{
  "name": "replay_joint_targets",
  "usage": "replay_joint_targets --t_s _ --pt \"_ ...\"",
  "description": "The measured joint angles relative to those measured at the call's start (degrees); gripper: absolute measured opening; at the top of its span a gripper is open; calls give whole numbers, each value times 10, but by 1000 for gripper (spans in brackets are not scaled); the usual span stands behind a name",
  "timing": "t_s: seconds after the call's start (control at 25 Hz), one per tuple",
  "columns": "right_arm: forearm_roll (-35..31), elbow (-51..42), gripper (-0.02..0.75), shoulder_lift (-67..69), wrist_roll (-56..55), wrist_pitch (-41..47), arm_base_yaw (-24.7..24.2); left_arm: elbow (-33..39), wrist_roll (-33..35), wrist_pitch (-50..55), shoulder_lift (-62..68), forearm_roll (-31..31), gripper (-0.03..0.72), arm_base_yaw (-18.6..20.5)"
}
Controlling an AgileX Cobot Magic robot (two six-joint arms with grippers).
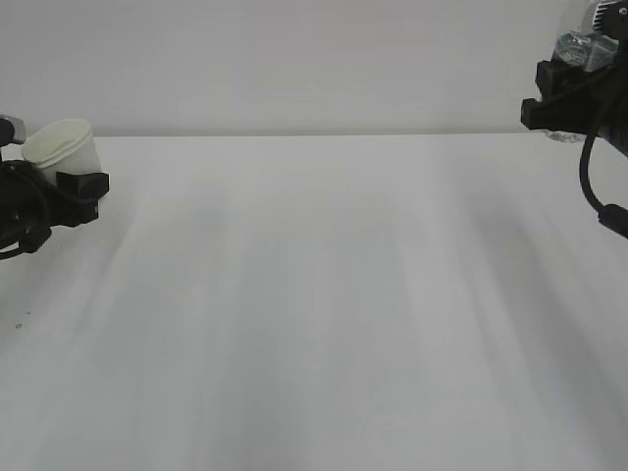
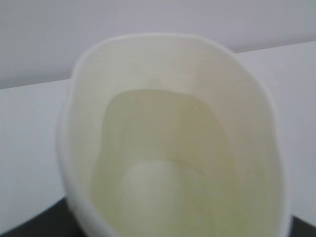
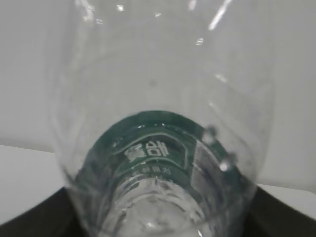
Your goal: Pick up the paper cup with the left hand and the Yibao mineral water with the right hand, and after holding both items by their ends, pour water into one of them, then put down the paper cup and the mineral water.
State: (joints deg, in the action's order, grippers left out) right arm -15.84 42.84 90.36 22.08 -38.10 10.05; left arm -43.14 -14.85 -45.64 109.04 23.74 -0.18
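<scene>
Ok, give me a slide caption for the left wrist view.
Left wrist view: paper cup held close to the camera, mouth open, pale cream interior visible, white table behind.

A white bench fills the lower part of the exterior view, with soft grey streaks. Behind it stands a plain pale wall.
</scene>
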Motion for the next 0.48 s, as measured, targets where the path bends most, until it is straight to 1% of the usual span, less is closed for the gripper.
replay_joint_targets --t_s 0.24,0.28,0.48 --pt "0 0 444 0 0 0 0 0 0 0 0 0 373 0" --pt "0 0 463 0 0 0 0 0 0 0 0 0 373 0" --pt "0 0 447 0 0 0 0 0 1 0 4 0 373 0"
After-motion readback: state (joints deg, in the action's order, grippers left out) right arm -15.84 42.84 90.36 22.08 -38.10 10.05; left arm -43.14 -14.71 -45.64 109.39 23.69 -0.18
